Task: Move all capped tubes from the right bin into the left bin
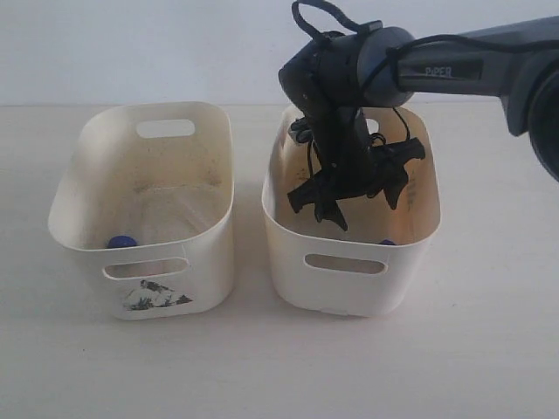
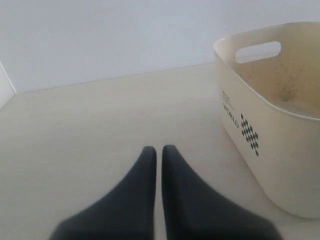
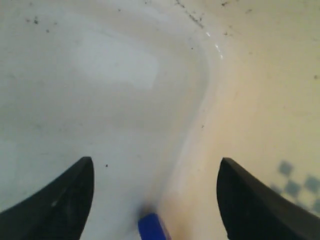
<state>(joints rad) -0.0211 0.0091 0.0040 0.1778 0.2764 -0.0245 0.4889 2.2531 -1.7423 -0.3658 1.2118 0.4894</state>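
Observation:
The right bin (image 1: pixel 349 279), plain-fronted, has my right gripper (image 1: pixel 349 205) lowered into it. In the right wrist view that gripper (image 3: pixel 156 165) is open, jaws wide apart above the bin floor (image 3: pixel 100 100), holding nothing. A blue cap of a capped tube (image 3: pixel 152 227) lies between the jaws, close to the wall, and also peeks over the front rim (image 1: pixel 387 243). The left bin (image 1: pixel 144 209), with a torn dark sticker, holds a blue-capped tube (image 1: pixel 120 243). My left gripper (image 2: pixel 156 150) is shut and empty over the table, apart from the left bin (image 2: pixel 270 130).
Both bins stand side by side on a pale tabletop (image 1: pixel 262 367) with a narrow gap between them. The right arm (image 1: pixel 472 65) comes in from the upper right. A white wall (image 2: pixel 100 40) stands behind the table.

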